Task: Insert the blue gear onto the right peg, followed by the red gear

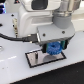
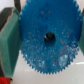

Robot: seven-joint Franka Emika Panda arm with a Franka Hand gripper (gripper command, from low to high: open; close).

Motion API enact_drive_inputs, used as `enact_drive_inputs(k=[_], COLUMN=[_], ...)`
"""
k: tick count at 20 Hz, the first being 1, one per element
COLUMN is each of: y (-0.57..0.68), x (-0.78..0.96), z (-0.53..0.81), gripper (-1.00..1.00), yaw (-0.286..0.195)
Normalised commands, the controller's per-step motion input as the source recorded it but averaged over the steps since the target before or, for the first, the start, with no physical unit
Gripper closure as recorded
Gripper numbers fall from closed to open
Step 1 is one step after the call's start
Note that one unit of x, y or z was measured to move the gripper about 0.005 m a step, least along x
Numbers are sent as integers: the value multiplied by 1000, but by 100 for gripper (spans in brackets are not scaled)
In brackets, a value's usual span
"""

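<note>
The white robot arm [image 1: 37,20] reaches down over the white worktop [image 1: 15,67]. At its end the tool [image 1: 53,46] holds the round flat bright-blue plastic gear [image 1: 53,48]. The tool is closed on the gear's rim, open only as far as the gear is wide. In the exterior view the gear hangs between the two fingers, at about 6 o'clock from the tool's light grey body.

Just under the gear lies the grey rectangular plate with a black frame [image 1: 40,60]. The gear is above the end of the plate nearest the exterior view's right. I cannot tell if the gear already touches the plate or only stands close over it. Only one of the thin dark pegs of the plate is clear in this view, because the gear and the tool cover the part below them.

In the wrist view the blue gear [image 2: 49,37] fills nearly the whole picture. Its teeth are seen all around the rim, and its small centre hole looks dark in the middle. Greenish finger pads [image 2: 10,47] press on the rim at 9 o'clock of the gear, and a second pad shows at the 3 o'clock edge.

At about 7 o'clock from the gear, in the corner of the wrist view, a small bright-red piece [image 2: 4,80] is visible. It seems to be the small red plastic gear, but only a bit of it shows.
</note>
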Motion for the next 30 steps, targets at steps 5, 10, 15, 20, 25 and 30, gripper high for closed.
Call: enact_drive_inputs(k=[5,10,15,20,25,30], y=[-133,-96,-40,4,-8,-1], x=[145,65,89,162,230,156], z=[53,-92,-141,-92,-194,-225], gripper=[100,100,100,100,100,100], yaw=[0,0,0,0,0,0])
